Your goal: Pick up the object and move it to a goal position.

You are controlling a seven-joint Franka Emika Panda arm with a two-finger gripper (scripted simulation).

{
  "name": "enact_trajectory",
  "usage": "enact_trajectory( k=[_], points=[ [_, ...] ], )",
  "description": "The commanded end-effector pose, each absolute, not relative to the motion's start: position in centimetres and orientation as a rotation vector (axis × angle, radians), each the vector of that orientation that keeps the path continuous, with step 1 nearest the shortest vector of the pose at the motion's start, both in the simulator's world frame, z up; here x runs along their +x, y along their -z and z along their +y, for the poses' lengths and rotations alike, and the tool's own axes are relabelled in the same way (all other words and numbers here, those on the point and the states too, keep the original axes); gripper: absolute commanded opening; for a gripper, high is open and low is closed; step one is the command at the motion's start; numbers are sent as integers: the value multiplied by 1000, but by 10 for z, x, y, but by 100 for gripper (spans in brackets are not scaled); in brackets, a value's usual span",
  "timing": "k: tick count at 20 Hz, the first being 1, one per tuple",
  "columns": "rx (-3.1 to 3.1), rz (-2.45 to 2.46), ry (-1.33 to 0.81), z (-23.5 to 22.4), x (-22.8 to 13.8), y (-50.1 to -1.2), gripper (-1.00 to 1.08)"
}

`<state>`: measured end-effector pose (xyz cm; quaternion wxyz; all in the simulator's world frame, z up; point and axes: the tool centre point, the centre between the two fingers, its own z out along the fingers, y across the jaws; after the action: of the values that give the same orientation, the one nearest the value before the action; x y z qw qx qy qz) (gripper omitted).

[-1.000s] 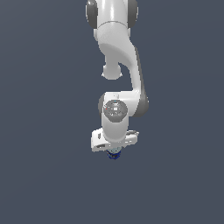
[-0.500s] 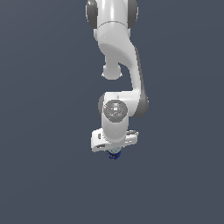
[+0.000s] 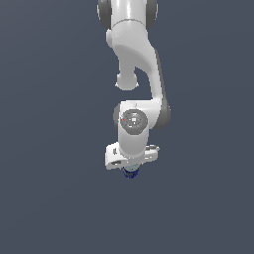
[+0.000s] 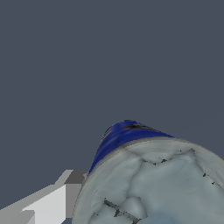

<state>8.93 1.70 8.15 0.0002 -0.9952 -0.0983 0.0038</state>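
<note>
Gripper (image 3: pixel 131 171) pointing straight down beneath the arm (image 3: pixel 135 74), with the can (image 3: pixel 131 173) showing as a small blue patch directly under the white hand, at 6 o'clock from the round wrist joint. Across the last second little has shifted in the exterior view: arm, hand and can have moved slightly to the right against the grey ground. This small shift is best read as the start of carrying the can; no goal marker is visible in either view, so how far the carry has still to go cannot be judged.

Gripper state: the fingers are almost wholly hidden by the hand in the exterior view, and the wrist view shows only one pale finger (image 4: pixel 48 203) touching or just beside the can's side. The can sits between the jaws, but whether they are clamped on it cannot be told.

Can, wrist view (image 4: pixel 157 179): a cylinder seen nearly end-on, filling the frame from 4 to 7 o'clock. Its round top is pale grey-silver, mottled and crossed by dark crack-like lines; a band of dark blue label curves round the far edge, at 11 o'clock on the can. It appears upright. Whether it rests on the ground or hangs clear cannot be told.
</note>
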Motion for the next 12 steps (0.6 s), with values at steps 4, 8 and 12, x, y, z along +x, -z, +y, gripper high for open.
enact_trajectory(
  k=[4,8,12],
  points=[
    [-3126,-310,-3,33,79,-107,-100],
    [-3127,-310,-2,50,66,-133,-100],
    [-3127,-311,-2,74,48,-168,-100]
  ],
)
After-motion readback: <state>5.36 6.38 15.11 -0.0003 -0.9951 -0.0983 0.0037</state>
